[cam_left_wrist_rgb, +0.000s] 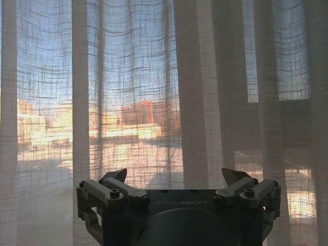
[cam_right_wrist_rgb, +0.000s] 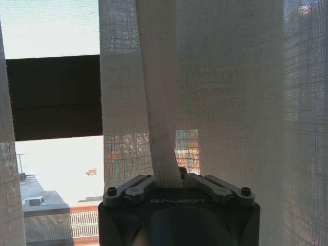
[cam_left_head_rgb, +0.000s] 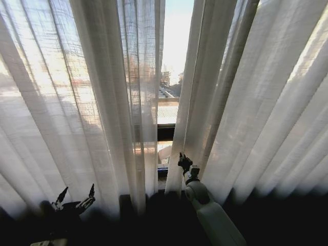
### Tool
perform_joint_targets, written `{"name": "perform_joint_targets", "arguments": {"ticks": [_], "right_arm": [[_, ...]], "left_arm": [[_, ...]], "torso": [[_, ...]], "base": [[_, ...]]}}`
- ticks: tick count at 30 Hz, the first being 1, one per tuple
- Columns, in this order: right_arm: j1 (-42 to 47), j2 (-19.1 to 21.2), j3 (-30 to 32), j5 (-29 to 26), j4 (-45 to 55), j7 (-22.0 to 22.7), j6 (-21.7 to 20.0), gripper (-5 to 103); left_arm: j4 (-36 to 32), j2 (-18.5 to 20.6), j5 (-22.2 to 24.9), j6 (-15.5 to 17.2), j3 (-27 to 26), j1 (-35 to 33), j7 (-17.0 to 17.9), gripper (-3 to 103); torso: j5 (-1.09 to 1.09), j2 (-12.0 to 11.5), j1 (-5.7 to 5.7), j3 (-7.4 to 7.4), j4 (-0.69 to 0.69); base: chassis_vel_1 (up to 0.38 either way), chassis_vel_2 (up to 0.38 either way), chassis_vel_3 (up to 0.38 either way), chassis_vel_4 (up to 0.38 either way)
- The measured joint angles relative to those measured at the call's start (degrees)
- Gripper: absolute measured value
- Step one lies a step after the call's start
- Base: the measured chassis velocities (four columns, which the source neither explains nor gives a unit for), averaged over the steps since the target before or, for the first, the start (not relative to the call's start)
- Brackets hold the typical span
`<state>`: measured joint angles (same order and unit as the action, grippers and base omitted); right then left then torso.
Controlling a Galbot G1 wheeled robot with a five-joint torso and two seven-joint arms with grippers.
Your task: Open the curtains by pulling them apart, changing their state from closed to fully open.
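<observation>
Two sheer cream curtains hang before me, a left panel (cam_left_head_rgb: 77, 102) and a right panel (cam_left_head_rgb: 256, 102), with a narrow gap between them showing the window. My right gripper (cam_left_head_rgb: 183, 162) is at the inner edge of the right panel, shut on a fold of that curtain (cam_right_wrist_rgb: 163, 102); the fabric strip runs down between its fingers (cam_right_wrist_rgb: 134, 190). My left gripper (cam_left_head_rgb: 76, 196) sits low at the foot of the left panel, open, its fingertips (cam_left_wrist_rgb: 117, 175) spread wide just short of the fabric (cam_left_wrist_rgb: 128, 92).
A dark window frame bar (cam_left_head_rgb: 166, 133) crosses the gap, with rooftops and bright sky beyond. The floor zone below the curtains is dark.
</observation>
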<state>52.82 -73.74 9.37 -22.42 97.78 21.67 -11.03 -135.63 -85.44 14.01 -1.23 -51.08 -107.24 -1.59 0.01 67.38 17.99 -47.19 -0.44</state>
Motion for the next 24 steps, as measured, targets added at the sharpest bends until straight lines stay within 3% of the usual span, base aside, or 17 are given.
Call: {"name": "perform_joint_targets", "arguments": {"ticks": [24], "right_arm": [[0.9,1.4,-0.4,-4.0,2.7,-0.4,-2.0,0]], "left_arm": [[1.0,1.0,0.6,-1.0,0.2,0.5,-0.1,100]], "torso": [[0.0,0.0,0.0,0.0,0.0]], "base": [[0.0,0.0,0.0,0.0]]}}
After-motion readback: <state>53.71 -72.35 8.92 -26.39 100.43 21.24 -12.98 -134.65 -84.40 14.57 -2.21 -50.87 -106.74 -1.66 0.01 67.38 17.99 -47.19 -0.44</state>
